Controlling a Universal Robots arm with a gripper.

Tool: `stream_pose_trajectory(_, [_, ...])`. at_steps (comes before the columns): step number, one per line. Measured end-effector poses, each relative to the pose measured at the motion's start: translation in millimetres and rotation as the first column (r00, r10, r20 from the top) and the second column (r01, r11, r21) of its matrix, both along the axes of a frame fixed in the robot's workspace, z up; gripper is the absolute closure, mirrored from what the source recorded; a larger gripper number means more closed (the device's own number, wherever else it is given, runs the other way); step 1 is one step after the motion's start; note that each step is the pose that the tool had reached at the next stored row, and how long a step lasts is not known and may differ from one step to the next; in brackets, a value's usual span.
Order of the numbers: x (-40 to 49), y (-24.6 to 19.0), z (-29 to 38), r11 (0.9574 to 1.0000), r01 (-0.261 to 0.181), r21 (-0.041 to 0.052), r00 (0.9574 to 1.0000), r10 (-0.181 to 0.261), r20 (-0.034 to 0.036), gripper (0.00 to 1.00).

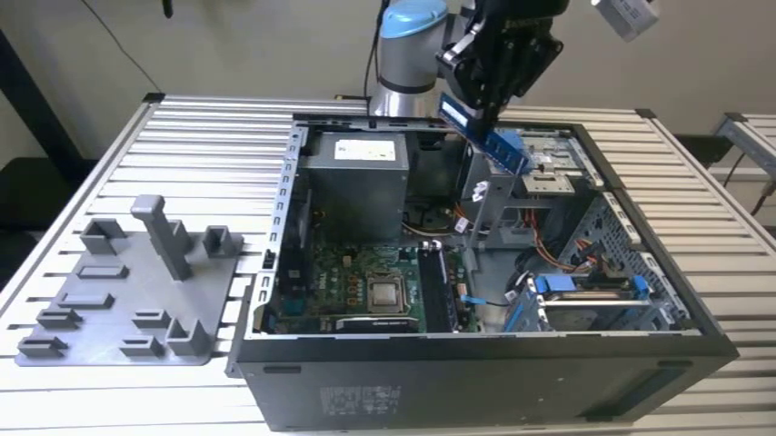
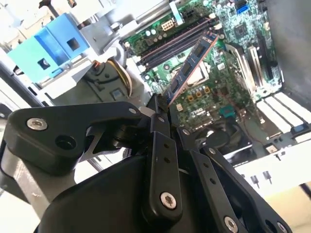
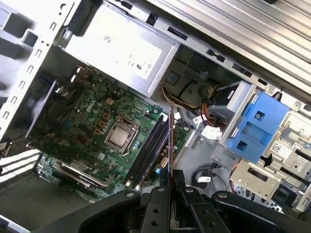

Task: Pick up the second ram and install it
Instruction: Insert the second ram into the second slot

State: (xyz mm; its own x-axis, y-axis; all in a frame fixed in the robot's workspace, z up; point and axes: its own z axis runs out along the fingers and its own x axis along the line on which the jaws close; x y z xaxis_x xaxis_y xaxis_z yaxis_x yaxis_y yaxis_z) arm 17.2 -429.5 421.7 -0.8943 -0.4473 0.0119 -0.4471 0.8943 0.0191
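Gripper [image 2: 162, 110] jaws pinched narrow near the middle of second ram [image 2: 192, 68]; rest of stick juts beyond tips. Ram in air, tilted, above open PC case [image 1: 485, 386], over motherboard [image 3: 92, 111].

Exterior view: raised, set back, looking down into the open computer case [image 1: 485, 381]. Both wrist views: close behind the gripper [image 2: 163, 110], looking past it onto the motherboard [image 3: 92, 116], which all three views share.

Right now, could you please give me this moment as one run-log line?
tool: shut on RAM stick | place: in the air above open computer case | stick: clear of motherboard, not yet in a slot
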Motion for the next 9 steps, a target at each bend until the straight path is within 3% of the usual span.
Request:
stream_pose_trajectory(5, [0.0, 0.0, -0.7, 0.9959, 0.090, 0.0001, 0.9959, -0.090, 0.0000, 0.86])
stream_pose_trajectory(9, [0.0, 0.0, -1.3, 0.9866, 0.163, 0.0001, 0.9866, -0.163, 0.0000, 0.86])
